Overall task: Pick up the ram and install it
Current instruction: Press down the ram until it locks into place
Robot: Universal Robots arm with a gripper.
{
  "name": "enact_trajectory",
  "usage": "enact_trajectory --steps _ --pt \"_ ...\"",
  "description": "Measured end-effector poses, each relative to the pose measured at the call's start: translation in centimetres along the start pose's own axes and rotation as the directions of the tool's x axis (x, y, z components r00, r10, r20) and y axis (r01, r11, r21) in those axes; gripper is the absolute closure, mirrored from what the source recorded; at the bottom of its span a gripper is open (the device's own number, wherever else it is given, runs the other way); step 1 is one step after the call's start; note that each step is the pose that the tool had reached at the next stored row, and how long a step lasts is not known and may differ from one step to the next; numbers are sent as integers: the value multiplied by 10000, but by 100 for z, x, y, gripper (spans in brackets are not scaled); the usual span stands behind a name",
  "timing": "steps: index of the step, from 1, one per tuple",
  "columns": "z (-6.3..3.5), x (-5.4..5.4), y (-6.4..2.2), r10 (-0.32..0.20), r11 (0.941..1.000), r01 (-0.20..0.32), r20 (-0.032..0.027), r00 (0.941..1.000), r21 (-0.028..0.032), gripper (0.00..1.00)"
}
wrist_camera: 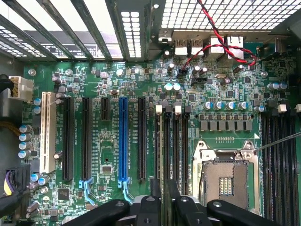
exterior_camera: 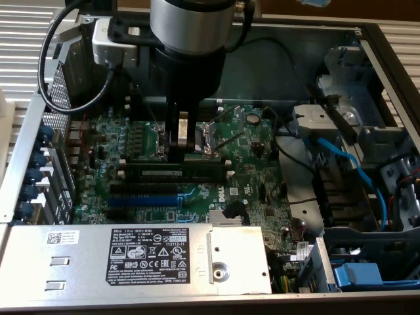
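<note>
**Ext. view:** An open PC case is seen from above, w/ the green mobo (exterior_camera: 249, 170) in the middle. The arm drops in from the top edge, and the claw (exterior_camera: 184, 148) is set down just over the ram (exterior_camera: 177, 172), near the ram's mid-length. The ram is laid lengthwise beside the CPU socket (exterior_camera: 211, 134), on the side towards the blue slot (exterior_camera: 141, 199), w/ black slots between them. Whether the claw is clamped on the ram or standing apart from it cannot be told. Room is tight. The socket sits right behind the claw, and the silver PSU box (exterior_camera: 131, 256) closes off the near edge. The drive cage and a blue cable (exterior_camera: 348, 164) crowd the ext. view's right. A black cable loop (exterior_camera: 47, 72) hangs by the perforated wall on the ext. view's left. Open board is left only along the ram's length.

**Wrist view:** The claw (wrist_camera: 164, 207) is seen from behind, aimed along a bank of black slots (wrist_camera: 171, 146). The ram cannot be told apart from them here. The socket (wrist_camera: 225, 181) lies just beside that bank, and the blue slot (wrist_camera: 123, 141) on its other side. Also shown here are a white slot (wrist_camera: 46, 132), a red/black twisted wire (wrist_camera: 221, 47) and the vented case wall (wrist_camera: 225, 14).
</note>
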State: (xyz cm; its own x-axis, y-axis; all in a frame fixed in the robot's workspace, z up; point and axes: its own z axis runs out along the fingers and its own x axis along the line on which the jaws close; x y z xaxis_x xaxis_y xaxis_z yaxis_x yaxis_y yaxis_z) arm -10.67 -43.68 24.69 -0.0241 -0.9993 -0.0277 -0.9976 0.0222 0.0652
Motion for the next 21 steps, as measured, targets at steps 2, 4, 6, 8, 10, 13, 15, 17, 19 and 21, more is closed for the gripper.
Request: enact_trajectory --steps 2,4,6,8,10,13,15,17,19,21 --pt "0 0 0 0 10000 0 0 10000 0 89" --pt "0 0 0 0 10000 0 0 10000 0 89" --pt "0 0 0 0 10000 0 0 10000 0 89" --pt "2 0 0 0 10000 0 -1 10000 0 89" --pt "2 0 0 -3 10000 3 -1 10000 0 89" --pt "5 0 9 -3 10000 3 0 10000 0 89" --pt "6 1 18 -4 10000 4 -1 10000 0 89" --pt "7 2 15 -9 10000 9 -3 10000 0 89" --pt "8 3 12 -10 10000 10 -2 10000 -1 89" --pt "11 4 11 -8 10000 8 -3 10000 0 89"
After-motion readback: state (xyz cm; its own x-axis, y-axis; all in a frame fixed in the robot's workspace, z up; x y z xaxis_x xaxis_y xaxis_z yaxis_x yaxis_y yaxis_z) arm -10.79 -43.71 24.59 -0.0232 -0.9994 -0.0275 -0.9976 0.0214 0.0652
